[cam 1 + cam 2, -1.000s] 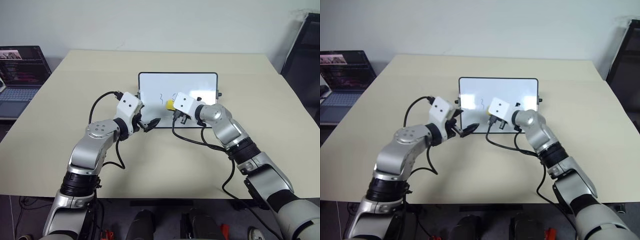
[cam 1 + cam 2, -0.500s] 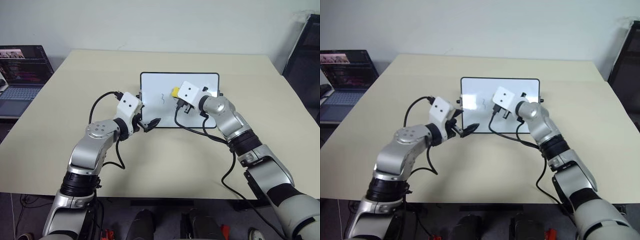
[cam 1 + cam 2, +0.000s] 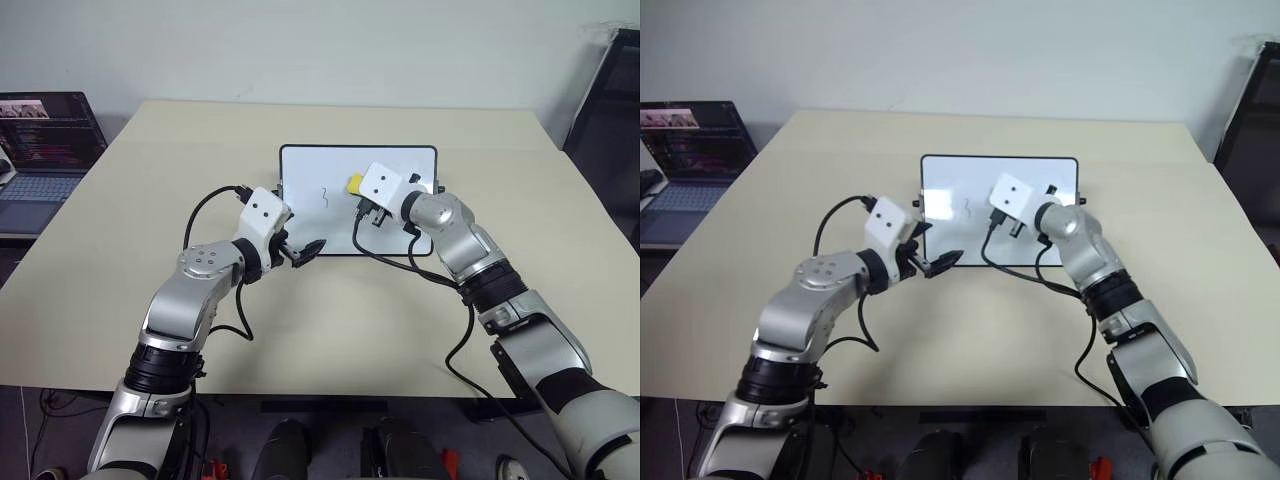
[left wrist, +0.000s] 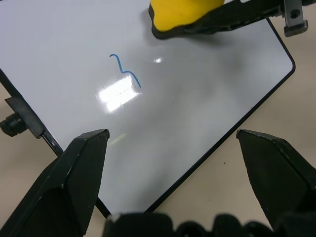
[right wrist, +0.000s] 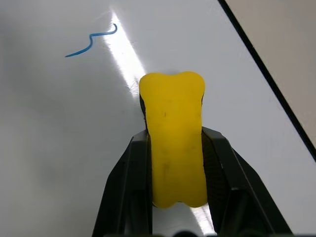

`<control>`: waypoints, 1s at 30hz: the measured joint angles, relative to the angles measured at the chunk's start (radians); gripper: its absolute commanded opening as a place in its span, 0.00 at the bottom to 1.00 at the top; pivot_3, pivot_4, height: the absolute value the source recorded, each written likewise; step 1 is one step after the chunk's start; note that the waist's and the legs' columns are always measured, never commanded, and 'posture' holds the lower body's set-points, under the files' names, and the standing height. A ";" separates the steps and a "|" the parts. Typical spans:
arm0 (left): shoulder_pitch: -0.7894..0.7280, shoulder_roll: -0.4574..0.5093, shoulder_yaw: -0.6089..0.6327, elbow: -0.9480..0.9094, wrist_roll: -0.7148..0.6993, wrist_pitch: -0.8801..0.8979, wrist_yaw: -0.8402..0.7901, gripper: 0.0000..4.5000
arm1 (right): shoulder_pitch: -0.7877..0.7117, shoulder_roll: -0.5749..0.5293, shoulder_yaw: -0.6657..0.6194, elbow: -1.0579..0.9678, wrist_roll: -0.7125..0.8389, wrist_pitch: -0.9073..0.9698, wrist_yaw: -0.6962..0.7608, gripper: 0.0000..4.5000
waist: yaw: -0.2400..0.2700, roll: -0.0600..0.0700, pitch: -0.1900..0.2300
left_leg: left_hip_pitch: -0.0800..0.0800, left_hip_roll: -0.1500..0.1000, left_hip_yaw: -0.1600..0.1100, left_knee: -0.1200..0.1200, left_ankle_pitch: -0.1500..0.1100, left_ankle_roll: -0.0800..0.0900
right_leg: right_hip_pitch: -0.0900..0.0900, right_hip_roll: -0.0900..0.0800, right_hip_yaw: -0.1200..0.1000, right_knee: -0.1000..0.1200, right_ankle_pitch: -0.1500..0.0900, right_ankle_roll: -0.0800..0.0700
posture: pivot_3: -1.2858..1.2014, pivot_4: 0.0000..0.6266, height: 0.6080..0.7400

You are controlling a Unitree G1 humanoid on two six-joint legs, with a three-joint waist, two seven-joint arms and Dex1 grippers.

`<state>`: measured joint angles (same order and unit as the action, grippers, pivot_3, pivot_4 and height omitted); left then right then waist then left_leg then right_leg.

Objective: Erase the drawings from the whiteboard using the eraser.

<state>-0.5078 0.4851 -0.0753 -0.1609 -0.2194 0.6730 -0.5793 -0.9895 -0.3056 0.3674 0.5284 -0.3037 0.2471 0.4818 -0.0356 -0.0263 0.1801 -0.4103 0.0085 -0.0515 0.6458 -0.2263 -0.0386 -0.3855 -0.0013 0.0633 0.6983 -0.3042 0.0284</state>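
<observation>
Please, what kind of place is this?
Probably an office or a lab: a plain beige table holding a small whiteboard, an open laptop on a side desk, bare pale wall behind.

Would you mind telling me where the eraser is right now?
The yellow eraser is clamped in the right gripper over the whiteboard, just right of the remaining blue squiggle.
</observation>
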 measured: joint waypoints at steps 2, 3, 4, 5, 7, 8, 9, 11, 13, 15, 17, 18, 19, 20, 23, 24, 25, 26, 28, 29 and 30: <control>0.000 0.000 0.000 -0.004 0.000 0.001 0.001 1.00 | 0.000 0.000 0.000 0.001 0.000 -0.001 0.002 0.22 | 0.000 0.000 0.000 | 0.000 0.000 0.000 0.000 0.000 0.000 | 0.000 0.000 0.000 0.000 0.000 0.000 | 0.52 0.24 1.00; 0.001 0.000 0.000 -0.009 -0.001 0.003 0.001 1.00 | 0.000 0.000 0.000 0.000 0.001 0.000 0.010 0.22 | 0.000 0.000 0.000 | 0.000 0.000 0.000 0.000 0.000 0.000 | 0.000 0.000 0.000 0.000 0.000 0.000 | 0.52 0.24 1.00; 0.001 0.000 0.000 -0.015 -0.001 0.004 0.001 1.00 | 0.000 -0.001 0.000 -0.001 0.001 0.002 0.015 0.22 | 0.000 0.000 0.000 | 0.000 0.000 0.000 0.000 0.000 0.000 | 0.000 0.000 0.000 0.000 0.000 0.000 | 0.52 0.24 1.00; 0.002 0.000 0.000 -0.024 -0.001 0.007 0.001 1.00 | 0.000 -0.004 0.001 -0.005 0.001 0.005 0.030 0.22 | 0.000 0.000 0.000 | 0.000 0.000 0.000 0.000 0.000 0.000 | 0.000 0.000 0.000 0.000 0.000 0.000 | 0.52 0.24 1.00; 0.002 -0.001 0.000 -0.032 -0.002 0.015 0.001 1.00 | 0.006 -0.013 0.009 -0.022 0.001 0.015 0.067 0.22 | 0.000 0.000 0.000 | 0.000 0.000 0.000 0.000 0.000 0.000 | 0.000 0.000 0.000 0.000 0.000 0.000 | 0.52 0.24 1.00; 0.003 -0.001 0.000 -0.034 -0.003 0.017 0.001 1.00 | 0.017 -0.019 0.013 -0.038 0.001 0.021 0.088 0.22 | 0.000 0.000 0.000 | 0.000 0.000 0.000 0.000 0.000 0.000 | 0.000 0.000 0.000 0.000 0.000 0.000 | 0.52 0.24 1.00; 0.003 -0.001 0.000 -0.035 -0.003 0.019 0.001 1.00 | 0.031 -0.028 0.019 -0.057 0.001 0.024 0.108 0.22 | 0.000 0.000 0.000 | 0.000 0.000 0.000 0.000 0.000 0.000 | 0.000 0.000 0.000 0.000 0.000 0.000 | 0.52 0.24 1.00; 0.004 -0.001 0.000 -0.036 -0.004 0.022 0.001 1.00 | 0.047 -0.040 0.032 -0.080 -0.001 0.030 0.141 0.22 | 0.000 0.000 0.000 | 0.000 0.000 0.000 0.000 0.000 0.000 | 0.000 0.000 0.000 0.000 0.000 0.000 | 0.52 0.24 1.00; 0.004 -0.001 0.000 -0.038 -0.005 0.025 0.002 1.00 | 0.055 -0.046 0.038 -0.093 -0.006 0.035 0.152 0.22 | 0.000 0.000 0.000 | 0.001 0.000 0.000 0.000 0.000 0.000 | 0.001 0.000 0.000 0.000 0.000 0.000 | 0.52 0.24 1.00; 0.004 -0.004 0.000 -0.040 -0.006 0.027 0.002 1.00 | 0.058 -0.047 0.039 -0.097 -0.010 0.038 0.157 0.22 | 0.000 0.000 0.000 | 0.002 0.000 0.000 0.000 0.000 0.000 | 0.002 0.000 0.000 0.000 0.000 0.000 | 0.52 0.24 1.00; 0.004 -0.006 0.000 -0.043 -0.006 0.034 0.003 1.00 | 0.060 -0.047 0.037 -0.102 -0.010 0.040 0.154 0.22 | 0.000 0.000 0.000 | 0.002 0.000 0.000 0.000 0.000 0.000 | 0.002 0.000 0.000 0.000 0.000 0.000 | 0.52 0.24 1.00; 0.004 -0.006 0.000 -0.045 -0.006 0.037 0.004 1.00 | 0.063 -0.042 0.031 -0.104 -0.008 0.041 0.147 0.22 | 0.000 0.000 0.000 | 0.002 0.000 0.000 0.000 0.000 0.000 | 0.002 0.000 0.000 0.000 0.000 0.000 | 0.52 0.24 1.00; 0.005 -0.007 0.000 -0.045 -0.006 0.038 0.004 1.00 | 0.068 -0.034 0.021 -0.106 -0.003 0.044 0.141 0.22 | 0.000 0.000 0.000 | 0.002 0.000 0.000 0.000 0.000 0.000 | 0.002 0.000 0.000 0.000 0.000 0.000 | 0.52 0.24 1.00; 0.007 -0.007 0.000 -0.046 -0.006 0.038 0.007 1.00 | 0.074 -0.022 0.001 -0.111 0.012 0.049 0.127 0.22 | 0.000 0.000 0.000 | 0.002 0.000 0.000 0.000 0.000 0.000 | 0.002 0.000 0.000 0.000 0.000 0.000 | 0.52 0.24 1.00; 0.024 -0.009 0.001 -0.049 -0.004 0.036 0.025 1.00 | 0.097 -0.009 -0.067 -0.165 0.062 0.080 0.120 0.22 | 0.001 0.000 0.000 | 0.001 0.000 0.000 -0.001 0.000 0.000 | 0.001 0.000 0.000 -0.001 0.000 0.000 | 0.52 0.24 1.00; 0.032 -0.009 0.004 -0.048 -0.001 0.036 0.032 1.00 | 0.113 -0.007 -0.092 -0.209 0.090 0.097 0.127 0.22 | 0.001 0.000 0.000 | 0.000 0.000 0.000 -0.001 0.000 0.000 | 0.000 0.000 0.000 -0.001 0.000 0.000 | 0.52 0.24 1.00; 0.036 -0.010 0.005 -0.048 0.000 0.036 0.043 1.00 | 0.130 -0.004 -0.116 -0.254 0.117 0.119 0.135 0.22 | 0.002 0.000 0.000 | -0.001 0.000 -0.001 -0.002 0.000 0.000 | -0.001 0.000 0.000 -0.002 0.000 0.000 | 0.52 0.24 1.00; 0.041 -0.015 0.011 -0.048 0.001 0.030 0.057 1.00 | 0.162 -0.002 -0.146 -0.326 0.156 0.154 0.151 0.22 | 0.003 0.000 0.000 | -0.004 0.001 -0.002 -0.001 0.000 0.000 | -0.002 0.000 0.000 -0.002 0.000 0.000 | 0.52 0.24 1.00; 0.062 -0.031 0.035 -0.047 0.009 0.007 0.092 1.00 | 0.230 -0.002 -0.181 -0.452 0.223 0.220 0.178 0.22 | 0.004 0.000 0.000 | -0.006 0.001 -0.003 -0.001 0.000 0.000 | -0.003 0.000 0.000 -0.004 0.000 0.000 | 0.52 0.24 1.00; 0.080 -0.043 0.047 -0.047 0.020 -0.016 0.119 1.00 | 0.284 -0.003 -0.207 -0.533 0.268 0.257 0.196 0.22 | 0.005 0.000 0.000 | -0.006 0.001 -0.003 -0.001 0.000 0.000 | -0.003 0.000 0.001 -0.004 0.000 0.000 | 0.52 0.24 1.00; 0.098 -0.054 0.057 -0.045 0.031 -0.033 0.145 1.00 | 0.330 -0.004 -0.222 -0.592 0.307 0.284 0.211 0.22 | 0.005 0.000 0.000 | -0.007 0.001 -0.003 -0.001 0.000 0.000 | -0.003 -0.001 0.001 -0.005 0.000 0.000 | 0.52 0.24 1.00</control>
<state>-0.4093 0.4311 -0.0182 -0.2060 -0.1884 0.6399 -0.4340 -0.6599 -0.3092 0.1454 -0.0640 0.0033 0.5315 0.6924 -0.0305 -0.0263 0.1803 -0.4169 0.0093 -0.0546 0.6444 -0.2267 -0.0385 -0.3886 -0.0018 0.0641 0.6933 -0.3044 0.0283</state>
